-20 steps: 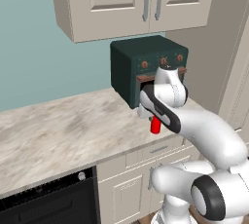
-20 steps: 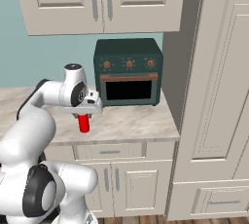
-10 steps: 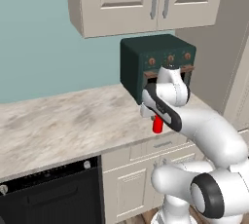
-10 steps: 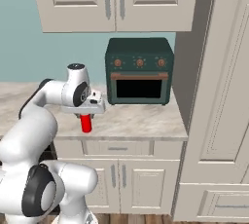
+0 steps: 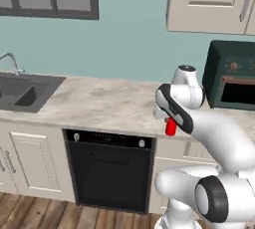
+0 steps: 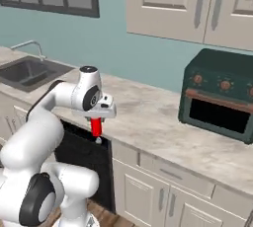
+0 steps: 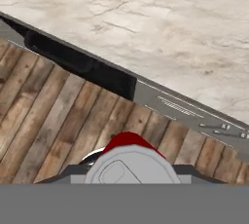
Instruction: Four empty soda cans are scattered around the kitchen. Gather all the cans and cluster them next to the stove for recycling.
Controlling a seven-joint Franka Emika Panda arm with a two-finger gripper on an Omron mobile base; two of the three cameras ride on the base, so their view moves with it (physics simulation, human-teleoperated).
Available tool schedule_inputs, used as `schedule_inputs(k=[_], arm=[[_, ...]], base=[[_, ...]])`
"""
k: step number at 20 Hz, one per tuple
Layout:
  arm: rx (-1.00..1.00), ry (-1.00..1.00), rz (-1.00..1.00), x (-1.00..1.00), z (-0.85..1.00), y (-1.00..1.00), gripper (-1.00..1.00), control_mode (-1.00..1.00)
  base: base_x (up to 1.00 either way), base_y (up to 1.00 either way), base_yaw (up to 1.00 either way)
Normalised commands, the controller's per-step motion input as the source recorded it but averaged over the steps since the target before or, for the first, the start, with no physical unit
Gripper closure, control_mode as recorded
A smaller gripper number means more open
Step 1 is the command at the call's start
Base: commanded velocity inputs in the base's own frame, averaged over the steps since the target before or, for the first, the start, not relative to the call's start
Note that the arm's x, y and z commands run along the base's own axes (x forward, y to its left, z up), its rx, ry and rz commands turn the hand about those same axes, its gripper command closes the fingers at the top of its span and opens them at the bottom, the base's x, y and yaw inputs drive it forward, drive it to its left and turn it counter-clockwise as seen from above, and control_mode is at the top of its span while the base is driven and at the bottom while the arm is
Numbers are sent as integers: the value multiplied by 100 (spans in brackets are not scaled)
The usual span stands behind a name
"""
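Arm bent at elbow, hand pointing down over counter front edge. Gripper (image 6: 96, 126) pinching red soda can (image 6: 96, 127) upright, can hanging below hand; same can (image 5: 171, 126) at arm's 9 o'clock in left base view. Marble counter (image 6: 148, 117) runs just beyond it, black dishwasher (image 5: 109, 169) below, sink (image 5: 25, 88) at far 9 o'clock, green toaster oven (image 6: 220, 95) at 3 o'clock. Wood floor (image 7: 44, 125) below. In hand view silvery can top (image 7: 129, 167) sits between fingertips at 6 o'clock.

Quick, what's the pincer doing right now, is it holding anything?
Pincer: shut on a red soda can, carried above the counter edge.
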Motion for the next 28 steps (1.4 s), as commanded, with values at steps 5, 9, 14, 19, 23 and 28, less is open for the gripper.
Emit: schedule_inputs(k=[5,9,14,19,23,28], arm=[[0,0,0,0,0,0,100,100],[0,0,0,0,0,0,100,100],[0,0,0,0,0,0,100,100],[0,0,0,0,0,0,100,100],[0,0,0,0,0,0,100,100],[0,0,0,0,0,0,100,100]], base=[[-2,0,100],[2,0,100],[23,0,80],[34,0,70],[47,-6,57],[57,-13,38]])
